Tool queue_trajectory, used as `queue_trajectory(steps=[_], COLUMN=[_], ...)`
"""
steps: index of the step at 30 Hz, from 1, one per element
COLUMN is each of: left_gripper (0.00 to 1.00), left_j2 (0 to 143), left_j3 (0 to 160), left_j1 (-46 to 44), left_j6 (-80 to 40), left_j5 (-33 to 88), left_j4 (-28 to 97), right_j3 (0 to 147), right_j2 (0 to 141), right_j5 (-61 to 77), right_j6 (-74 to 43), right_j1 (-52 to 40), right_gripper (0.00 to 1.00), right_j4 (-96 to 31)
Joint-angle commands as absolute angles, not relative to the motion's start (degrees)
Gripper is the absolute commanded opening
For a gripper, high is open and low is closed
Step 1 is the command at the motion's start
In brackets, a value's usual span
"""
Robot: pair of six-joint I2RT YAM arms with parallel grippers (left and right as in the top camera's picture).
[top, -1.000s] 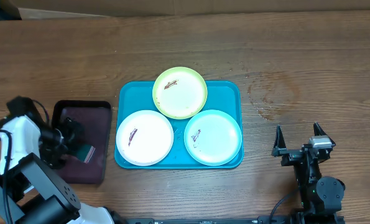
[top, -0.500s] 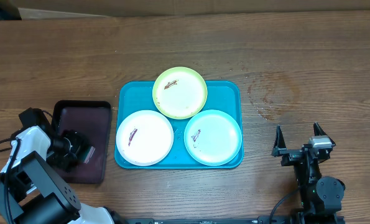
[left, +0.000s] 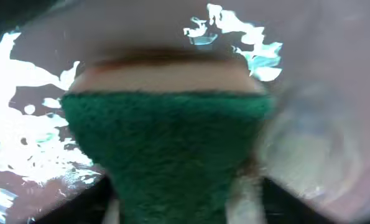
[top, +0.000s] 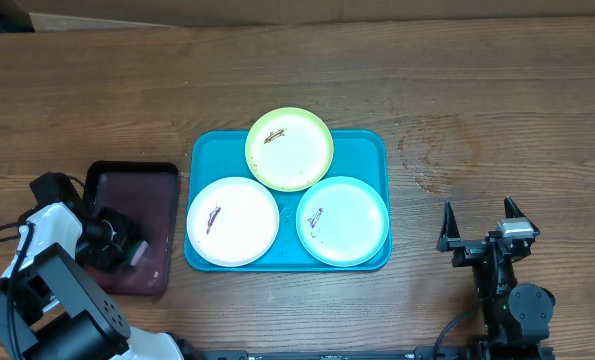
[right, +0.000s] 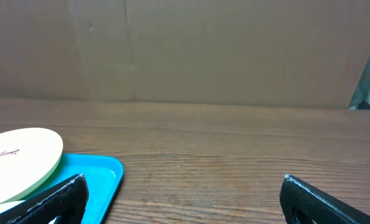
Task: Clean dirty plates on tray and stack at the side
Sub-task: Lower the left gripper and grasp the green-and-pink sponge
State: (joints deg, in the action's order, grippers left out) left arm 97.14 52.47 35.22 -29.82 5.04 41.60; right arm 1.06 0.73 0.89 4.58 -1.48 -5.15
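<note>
Green sponge (left: pixel 166 149) at the left end effector (top: pixel 127 243) over the maroon tray (top: pixel 152 180), grip impossible to tell. Meanwhile the right end effector (top: pixel 480 216) gapes open.

Turquoise tray (top: pixel 205 150), yellow-green plate (top: pixel 289 149), white plate (top: pixel 233 221), teal-rimmed plate (top: pixel 343 220), maroon tray (top: pixel 137 195), green sponge (left: pixel 166 143).

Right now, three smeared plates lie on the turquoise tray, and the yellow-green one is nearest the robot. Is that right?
Not quite. Three smeared plates do lie on the turquoise tray, but the yellow-green plate is farthest from the robot, overlapping the tray's far rim. The white plate and the teal-rimmed plate are the near ones. The overhead view shows this.
</note>
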Motion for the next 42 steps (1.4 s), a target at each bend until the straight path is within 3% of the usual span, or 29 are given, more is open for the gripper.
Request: queue_trajectory(steps=[1, 10, 12, 16, 17, 22, 23, 24, 25, 26, 34, 42], left_gripper=[1.00, 1.00, 0.77, 0.10, 0.04, 0.08, 0.20, 0.41, 0.74, 1.00, 1.00, 0.76], left_j2=[97.8, 97.8, 97.8, 97.8, 97.8, 97.8, 97.8, 97.8, 97.8, 97.8, 97.8, 97.8], left_j3=[51.5, 51.5, 51.5, 51.5, 51.5, 51.5, 51.5, 51.5, 51.5, 51.5, 51.5, 51.5], left_j1=[34.8, 34.8, 34.8, 34.8, 34.8, 34.8, 34.8, 34.8, 34.8, 34.8, 34.8, 34.8], left_j6=[-29.8, -29.8, -29.8, -29.8, -29.8, -29.8, -29.8, -29.8, -29.8, -29.8, -29.8, -29.8], left_j5=[4.0, -1.0, -3.3, -4.7, -4.7, -0.8, 1.1, 2.8, 5.0, 7.4, 17.7, 17.5], left_j4=[39.7, 33.0, 33.0, 33.0, 33.0, 33.8, 33.8, 33.8, 33.8, 33.8, 34.5, 39.9], right_j3=[0.5, 0.5, 0.5, 0.5, 0.5, 0.5, 0.5, 0.5, 0.5, 0.5, 0.5, 0.5], right_j2=[0.3, 0.3, 0.3, 0.3, 0.3, 0.3, 0.3, 0.3, 0.3, 0.3, 0.3, 0.3], right_j5=[0.7, 0.7, 0.7, 0.7, 0.7, 0.7, 0.7, 0.7, 0.7, 0.7, 0.7, 0.7], right_j6=[4.8, 4.8, 4.8, 4.8, 4.8, 4.8, 4.8, 4.8, 4.8, 4.8, 4.8, 4.8], right_j1=[-1.2, -1.2, -1.2, -1.2, -1.2, -1.2, -1.2, -1.2, -1.2, -1.2, -1.2, -1.2], right_gripper=[1.00, 1.00, 1.00, 1.00, 1.00, 1.00, 1.00, 1.00, 1.00, 1.00, 1.00, 1.00], right_j4=[-4.8, -4.8, -4.8, -4.8, -4.8, -4.8, -4.8, -4.8, -4.8, -4.8, -4.8, -4.8])
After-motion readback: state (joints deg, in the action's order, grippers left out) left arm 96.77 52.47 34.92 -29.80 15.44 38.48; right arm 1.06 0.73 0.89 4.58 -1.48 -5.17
